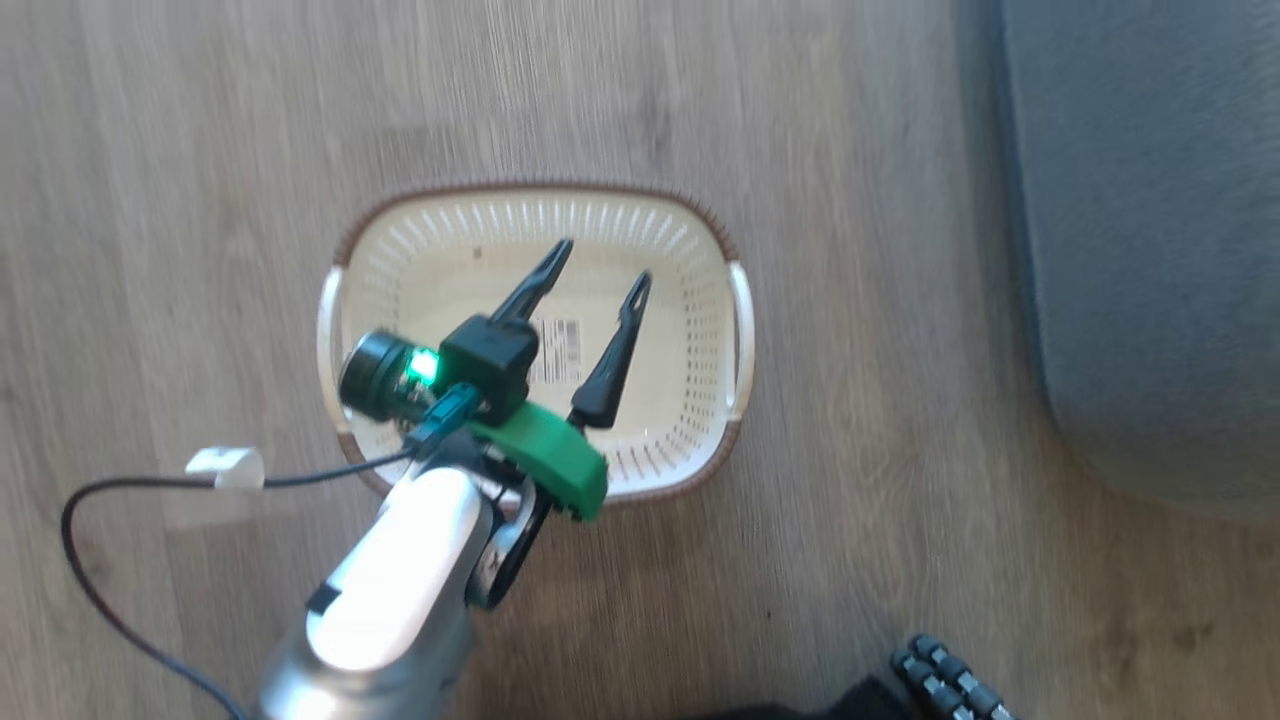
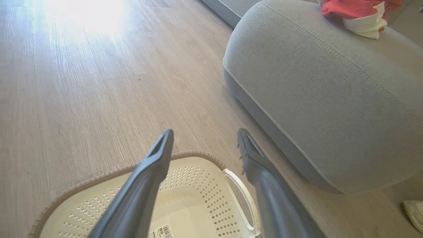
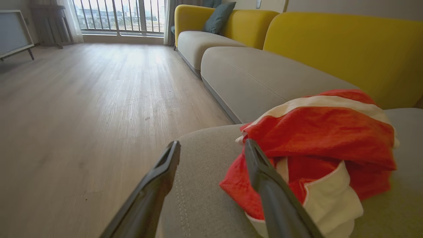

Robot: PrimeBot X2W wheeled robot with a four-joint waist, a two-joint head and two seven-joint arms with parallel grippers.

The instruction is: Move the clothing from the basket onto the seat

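The cream perforated basket with a brown rim stands on the wood floor, and inside it I see just a label. My left gripper hovers over it, open and holding nothing; the left wrist view has the same gripper above the basket's corner. The red clothing with white bands lies bunched on the grey seat. My right gripper is open just left of it, its right finger in front of the fabric. The clothing also tops the seat in the left wrist view.
A black cable with a white clip hangs from my left arm, left of the basket. The seat's edge is to the right. Yellow backrests rise behind the seat. A white shoe sits by its base.
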